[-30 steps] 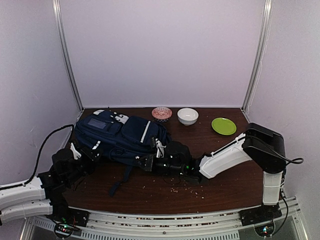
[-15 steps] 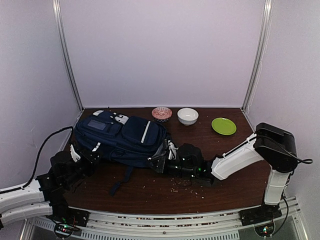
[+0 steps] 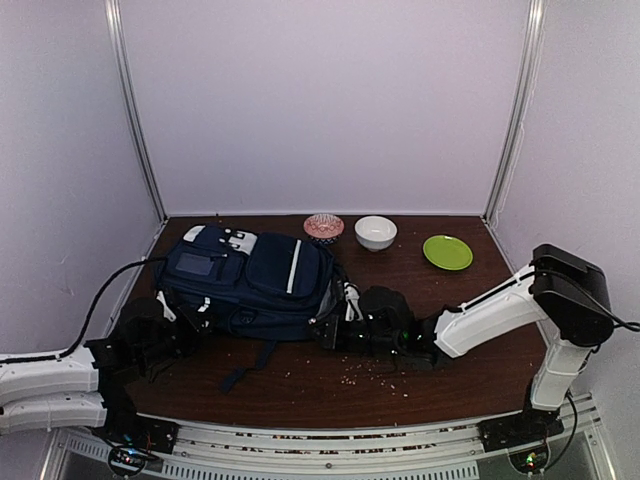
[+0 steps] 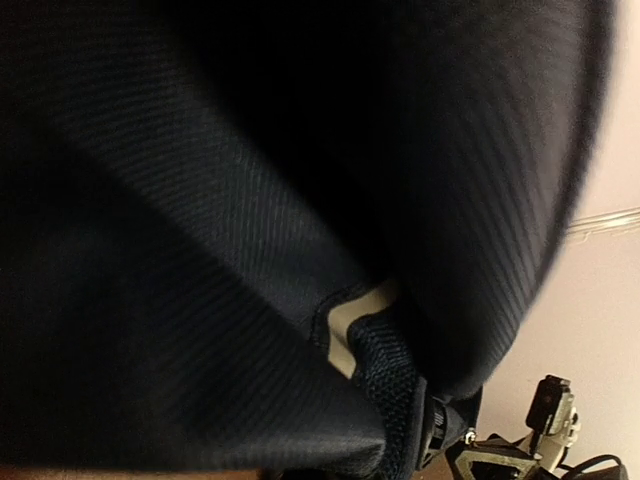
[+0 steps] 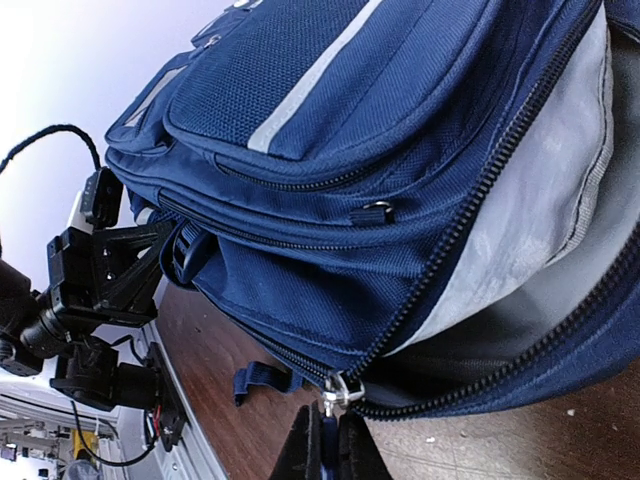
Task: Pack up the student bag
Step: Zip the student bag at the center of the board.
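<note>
place: robot lab cell | walls [image 3: 320, 100]: plain pale panels | frame: alu posts [image 3: 135, 110] | brown table [image 3: 440, 372] w/ slotted rail [image 3: 330, 440] at near edge | robot arms [image 3: 490, 308] bolted there

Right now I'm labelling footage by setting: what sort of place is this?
Probably a robot lab test cell: bare white walls, two arms bolted to a rail, a student bag and dishes as props.

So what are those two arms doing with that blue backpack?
They are working on the student bag, which lies on the table. The right pincer is shut on the zipper pull of the main compartment, which gapes open and shows grey lining. The left pincer is up against the bag's opposite end; its camera sees only dark fabric, so whether it grips is unclear.
</note>
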You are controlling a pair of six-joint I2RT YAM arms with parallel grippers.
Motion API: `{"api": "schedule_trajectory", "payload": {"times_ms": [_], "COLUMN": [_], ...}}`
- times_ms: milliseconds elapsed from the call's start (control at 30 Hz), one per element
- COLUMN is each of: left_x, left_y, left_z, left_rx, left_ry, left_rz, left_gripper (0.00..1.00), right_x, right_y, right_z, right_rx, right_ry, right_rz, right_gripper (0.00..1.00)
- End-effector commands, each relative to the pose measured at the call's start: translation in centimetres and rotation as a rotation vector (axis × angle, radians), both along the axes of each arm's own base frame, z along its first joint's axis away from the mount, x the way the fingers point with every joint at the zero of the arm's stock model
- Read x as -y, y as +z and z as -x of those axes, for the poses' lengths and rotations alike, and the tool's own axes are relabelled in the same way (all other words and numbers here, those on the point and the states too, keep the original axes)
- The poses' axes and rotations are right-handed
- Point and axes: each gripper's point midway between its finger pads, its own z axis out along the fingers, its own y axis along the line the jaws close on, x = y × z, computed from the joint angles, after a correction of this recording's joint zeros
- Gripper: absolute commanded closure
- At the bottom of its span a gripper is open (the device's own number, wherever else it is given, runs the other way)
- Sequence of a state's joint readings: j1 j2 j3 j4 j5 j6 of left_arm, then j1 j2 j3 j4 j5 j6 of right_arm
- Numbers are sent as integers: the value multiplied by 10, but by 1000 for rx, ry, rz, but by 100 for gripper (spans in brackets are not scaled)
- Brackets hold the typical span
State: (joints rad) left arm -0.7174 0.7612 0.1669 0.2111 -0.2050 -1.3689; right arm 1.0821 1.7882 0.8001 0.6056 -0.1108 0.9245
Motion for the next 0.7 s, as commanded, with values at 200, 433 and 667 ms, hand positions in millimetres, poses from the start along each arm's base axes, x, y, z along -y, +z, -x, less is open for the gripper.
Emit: {"api": "schedule_trajectory", "payload": {"times_ms": [200,433,667], "left_x": [33,14,12], "left_y": [26,20,25], "left_z": [-47,-52,-25], "left_rx": [51,41,33], "left_ry": [-139,-112,-169], "left_rz": [40,-36,-73], "left_gripper": [100,100,42], "right_x": [2,-19,-36], "right_y": [15,13,31], "right_z": [16,24,20], "right_rx": [88,79,98], "right_ry": [15,51,62], "right_rz": [168,151,91], "right_gripper": [100,100,100]}}
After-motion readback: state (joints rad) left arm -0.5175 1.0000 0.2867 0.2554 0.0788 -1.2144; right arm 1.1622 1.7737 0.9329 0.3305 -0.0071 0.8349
